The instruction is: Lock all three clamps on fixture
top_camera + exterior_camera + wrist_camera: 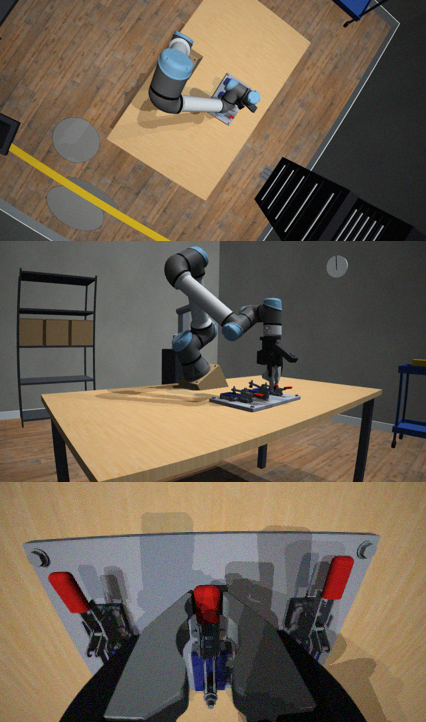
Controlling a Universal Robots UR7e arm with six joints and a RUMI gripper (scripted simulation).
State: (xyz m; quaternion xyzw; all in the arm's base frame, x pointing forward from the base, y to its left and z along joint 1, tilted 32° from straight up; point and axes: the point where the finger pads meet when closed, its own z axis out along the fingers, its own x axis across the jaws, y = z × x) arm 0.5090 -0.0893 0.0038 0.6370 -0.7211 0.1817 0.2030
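A light wooden rectangular table top (143,432) on dark metal legs is seen. A grey rectangular fixture plate (287,398) lies flat on it, well apart from a tan wedge-shaped arm pedestal (219,378).
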